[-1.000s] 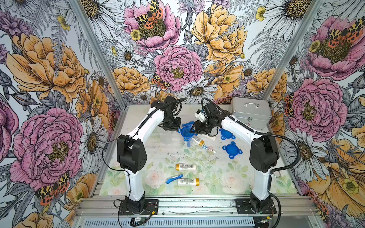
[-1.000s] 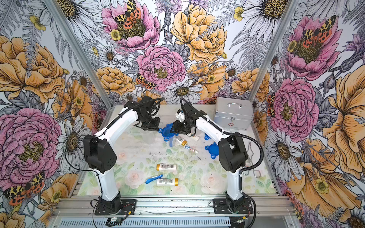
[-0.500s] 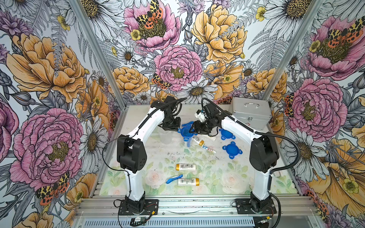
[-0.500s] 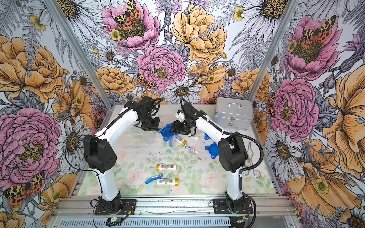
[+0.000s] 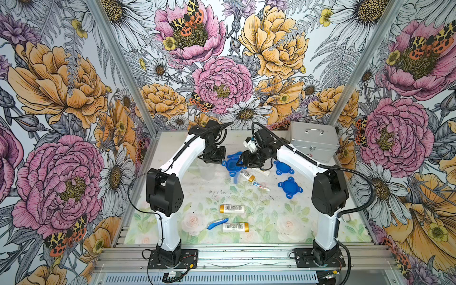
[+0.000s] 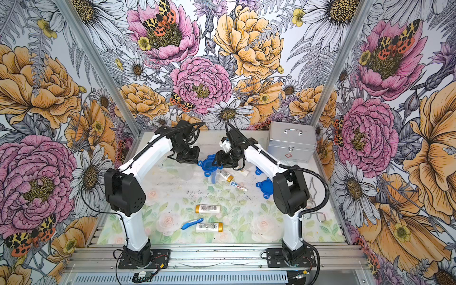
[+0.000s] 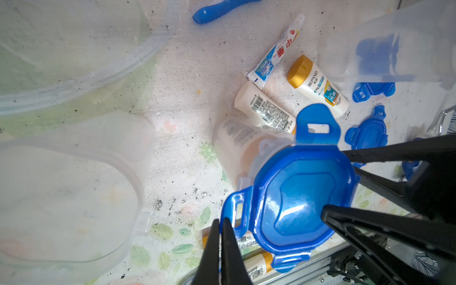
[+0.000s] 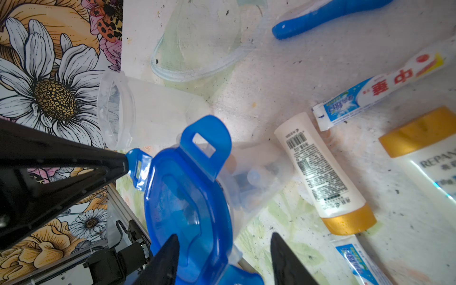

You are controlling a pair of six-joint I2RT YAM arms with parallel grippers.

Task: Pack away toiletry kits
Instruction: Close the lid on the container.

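- lidded cup (image 5: 235,179): clear plastic, upright in the back half of the table (image 5: 276,222), between the tips of the two arms. a bottle's print shows through its wall in the left wrist view.
- blue lid (image 7: 303,197): seated on the cup's mouth. the tabs in view stand out from the rim, not folded down.
- left gripper (image 7: 220,220): fingers pressed together with nothing between them, tips against one lid tab.
- right gripper (image 8: 224,235): jaws partly apart, one finger over the lid's top, the other outside the cup wall. a firm hold cannot be confirmed.
- gold-capped bottle (image 5: 247,175) and toothpaste tube (image 5: 261,185): lying flat just beside the cup, on the right arm's side.
- spare lid (image 5: 283,167) and second spare lid (image 5: 290,186): further right, apart from each other.
- front bottle (image 5: 235,227), middle bottle (image 5: 232,208) and toothbrush (image 5: 217,224): lying near the front, the toothbrush just beside the front bottle.
- empty cup (image 5: 207,170): on the left arm's side of the lidded cup.
- silver case (image 5: 312,143): back right corner, closed.
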